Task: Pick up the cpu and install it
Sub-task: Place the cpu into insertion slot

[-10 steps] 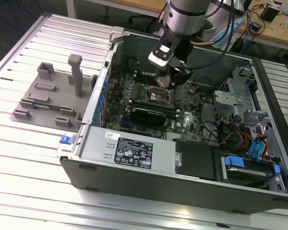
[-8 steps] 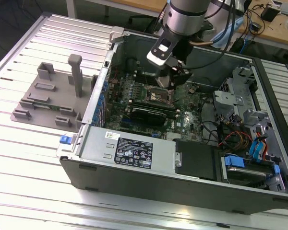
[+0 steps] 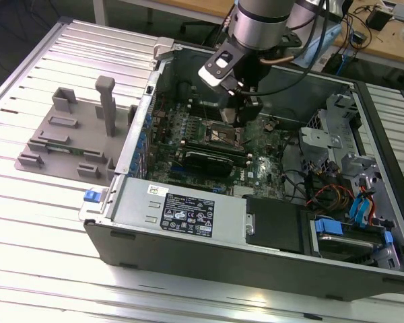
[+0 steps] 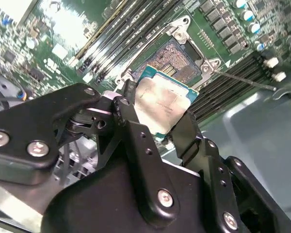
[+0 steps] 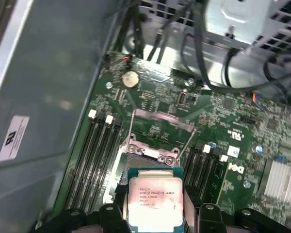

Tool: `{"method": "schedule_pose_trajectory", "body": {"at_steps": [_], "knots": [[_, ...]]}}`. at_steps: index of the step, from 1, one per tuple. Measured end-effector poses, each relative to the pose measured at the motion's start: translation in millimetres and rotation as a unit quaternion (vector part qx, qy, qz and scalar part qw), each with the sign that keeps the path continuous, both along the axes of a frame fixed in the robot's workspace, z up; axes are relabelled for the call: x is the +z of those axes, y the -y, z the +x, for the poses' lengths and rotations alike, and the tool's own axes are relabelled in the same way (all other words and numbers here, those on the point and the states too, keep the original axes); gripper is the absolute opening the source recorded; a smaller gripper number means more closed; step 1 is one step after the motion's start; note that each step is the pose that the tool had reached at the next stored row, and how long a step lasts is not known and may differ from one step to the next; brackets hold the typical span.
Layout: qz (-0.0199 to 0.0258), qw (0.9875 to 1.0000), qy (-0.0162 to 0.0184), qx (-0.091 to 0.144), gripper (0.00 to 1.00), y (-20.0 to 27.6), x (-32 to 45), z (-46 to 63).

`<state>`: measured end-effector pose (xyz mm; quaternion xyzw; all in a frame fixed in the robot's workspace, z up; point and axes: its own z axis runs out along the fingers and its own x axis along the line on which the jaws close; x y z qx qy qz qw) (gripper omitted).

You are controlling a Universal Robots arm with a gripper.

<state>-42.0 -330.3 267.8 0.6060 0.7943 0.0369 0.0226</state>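
We see the gripper [image 4: 155, 116] closed on two opposite edges of the cpu [image 4: 161, 99]. The cpu hangs flat just beside the open socket [image 4: 177, 58], not yet seated.

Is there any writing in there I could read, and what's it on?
cpu, held in the gripper: "Intel Xeon E5", with smaller print too small to read.
Sticker on the grey box: too small to read.
Label on the case wall: too small to read.
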Motion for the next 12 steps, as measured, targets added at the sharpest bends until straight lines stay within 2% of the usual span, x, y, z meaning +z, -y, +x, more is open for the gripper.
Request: {"method": "schedule_pose_trajectory", "body": {"at_steps": [4,6,8,12], "knots": [[0.0,0.9994,0.0,-0.035,0.54,0.0,-0.3,0.0],[0.0,0.9974,0.0,-0.072,0.54,0.0,-0.7,0.0],[-0.0001,0.9944,0.0,-0.105,0.54,0.0,-1.0,0.0],[-0.0003,0.9941,-0.0001,-0.108,0.54,0.0,-1.0,0.0]]}}
